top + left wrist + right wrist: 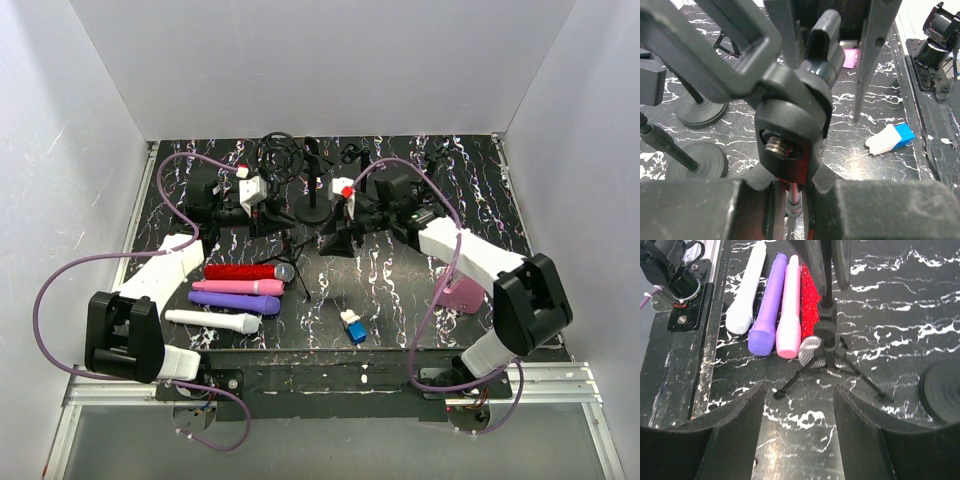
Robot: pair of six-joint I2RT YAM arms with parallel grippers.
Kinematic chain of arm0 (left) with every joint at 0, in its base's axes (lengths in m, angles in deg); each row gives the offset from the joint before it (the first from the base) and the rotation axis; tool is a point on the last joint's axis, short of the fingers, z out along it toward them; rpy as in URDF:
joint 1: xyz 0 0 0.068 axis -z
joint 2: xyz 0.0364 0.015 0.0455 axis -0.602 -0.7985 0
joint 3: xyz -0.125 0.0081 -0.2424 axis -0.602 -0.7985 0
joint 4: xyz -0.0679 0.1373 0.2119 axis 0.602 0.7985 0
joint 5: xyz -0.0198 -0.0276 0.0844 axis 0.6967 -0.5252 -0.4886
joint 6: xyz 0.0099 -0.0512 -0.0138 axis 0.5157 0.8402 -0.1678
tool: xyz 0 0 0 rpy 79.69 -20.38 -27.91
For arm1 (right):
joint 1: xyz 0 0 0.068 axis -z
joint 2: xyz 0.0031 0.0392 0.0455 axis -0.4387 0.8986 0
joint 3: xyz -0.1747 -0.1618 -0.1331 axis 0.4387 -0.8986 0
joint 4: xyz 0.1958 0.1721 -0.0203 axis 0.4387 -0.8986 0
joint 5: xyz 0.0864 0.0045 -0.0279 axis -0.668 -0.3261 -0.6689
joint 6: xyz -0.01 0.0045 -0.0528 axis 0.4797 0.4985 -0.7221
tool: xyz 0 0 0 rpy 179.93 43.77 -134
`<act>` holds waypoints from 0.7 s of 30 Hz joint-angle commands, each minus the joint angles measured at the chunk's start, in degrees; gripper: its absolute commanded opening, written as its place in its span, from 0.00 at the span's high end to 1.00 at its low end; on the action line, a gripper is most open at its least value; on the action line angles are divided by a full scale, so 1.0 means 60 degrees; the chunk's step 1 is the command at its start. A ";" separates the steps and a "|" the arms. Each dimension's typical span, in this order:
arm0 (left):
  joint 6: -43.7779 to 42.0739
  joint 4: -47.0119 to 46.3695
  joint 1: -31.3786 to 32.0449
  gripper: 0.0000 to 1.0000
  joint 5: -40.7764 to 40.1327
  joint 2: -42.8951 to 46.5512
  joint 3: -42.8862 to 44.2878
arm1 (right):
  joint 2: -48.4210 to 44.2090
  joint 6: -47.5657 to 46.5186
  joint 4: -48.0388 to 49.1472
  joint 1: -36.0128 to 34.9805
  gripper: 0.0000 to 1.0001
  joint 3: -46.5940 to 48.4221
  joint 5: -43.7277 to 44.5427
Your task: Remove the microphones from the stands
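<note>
Left jaws clench the plastic-headed black stand; right jaws gape empty near spindly tripod legs.

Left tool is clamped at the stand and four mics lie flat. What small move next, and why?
Probably keep the left tool shut and bring the right tool in to the stand to close. The left tool is shut on the stand's stem below the clip, which seems to hold no microphone, while the red microphone lies flat beside the pink microphone. The right tool stands open, holding nothing.
</note>
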 commanded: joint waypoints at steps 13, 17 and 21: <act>-0.0561 0.0088 0.0060 1.00 0.0108 0.0167 0.0011 | 0.2066 0.4633 0.4613 -0.0785 0.39 0.0646 0.1310; -0.0429 0.0044 0.0060 1.00 0.0049 -0.0009 0.0099 | 0.2316 0.5307 0.4628 -0.0829 0.44 0.0881 0.1267; -0.0341 0.0000 0.0060 1.00 -0.0039 0.0005 0.0070 | 0.2404 0.5690 0.4672 -0.0931 0.46 0.0969 0.0959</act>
